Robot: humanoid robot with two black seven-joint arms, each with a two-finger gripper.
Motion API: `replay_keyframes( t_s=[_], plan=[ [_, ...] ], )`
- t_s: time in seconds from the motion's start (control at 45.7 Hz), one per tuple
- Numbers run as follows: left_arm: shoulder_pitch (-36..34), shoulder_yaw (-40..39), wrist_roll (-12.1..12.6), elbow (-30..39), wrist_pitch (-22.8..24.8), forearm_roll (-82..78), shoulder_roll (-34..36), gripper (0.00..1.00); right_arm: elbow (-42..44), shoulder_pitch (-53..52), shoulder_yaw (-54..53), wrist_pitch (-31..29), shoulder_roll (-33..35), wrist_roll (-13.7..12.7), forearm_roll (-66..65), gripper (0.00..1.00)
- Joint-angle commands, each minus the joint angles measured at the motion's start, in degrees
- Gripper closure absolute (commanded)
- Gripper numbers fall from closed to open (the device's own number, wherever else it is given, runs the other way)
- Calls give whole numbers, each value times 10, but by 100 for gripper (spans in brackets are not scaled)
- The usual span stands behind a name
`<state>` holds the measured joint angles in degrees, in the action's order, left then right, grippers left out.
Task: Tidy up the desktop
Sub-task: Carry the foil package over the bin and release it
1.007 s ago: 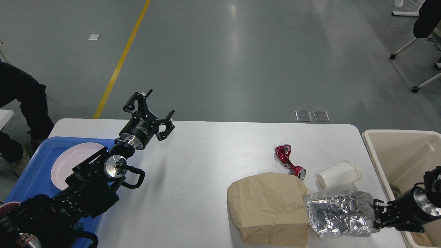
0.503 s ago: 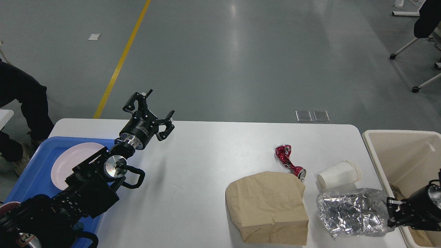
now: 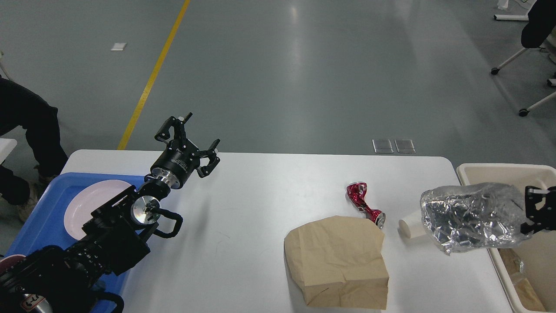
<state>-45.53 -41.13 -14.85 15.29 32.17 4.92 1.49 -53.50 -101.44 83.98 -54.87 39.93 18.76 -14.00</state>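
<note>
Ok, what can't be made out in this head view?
- Paper cup: mostly hidden behind the foil bag.
- Right pincer: cut by the frame edge; its grip on the bag unclear.
- Beige bin: contents partly hidden by the bag and the edge.
- Blue tray: near part covered by the left arm.

Right gripper [image 3: 531, 211] — cut off by the right frame edge; only black fingers [image 3: 535, 208] show, arm out of view. Crumpled foil bag [image 3: 471, 216] hides most of the paper cup [image 3: 408, 228]; only its bottom end shows. Beige bin [image 3: 478, 170] cropped right and bottom. Blue tray [image 3: 47, 204] and pink plate [image 3: 84, 202] partly covered by the left arm. Brown paper bag [image 3: 339, 261] overlaps the crushed can [image 3: 364, 204] tip.
</note>
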Motion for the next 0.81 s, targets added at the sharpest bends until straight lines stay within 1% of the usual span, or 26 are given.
replay_keyframes(
  t_s=[0.0,0.175,0.263,0.328,0.481,0.569,0.678,0.788],
  plan=[
    [0,0,0,0,0,0,0,3,31,-35,17,-1,-4,-1,1,100],
    [0,0,0,0,0,0,0,3,120,-30,18,0,-4,-4,1,100],
    [0,0,0,0,0,0,0,3,182,-17,18,25,-2,-5,3,100],
    [0,0,0,0,0,0,0,3,213,6,16,55,0,-5,7,100],
    [0,0,0,0,0,0,0,3,239,53,11,156,10,-6,9,100],
    [0,0,0,0,0,0,0,3,241,85,1,233,18,-6,11,100],
    [0,0,0,0,0,0,0,3,241,131,-34,318,38,-6,12,100],
    [0,0,1,0,0,0,0,3,241,192,-92,411,54,-6,12,100]
  ],
)
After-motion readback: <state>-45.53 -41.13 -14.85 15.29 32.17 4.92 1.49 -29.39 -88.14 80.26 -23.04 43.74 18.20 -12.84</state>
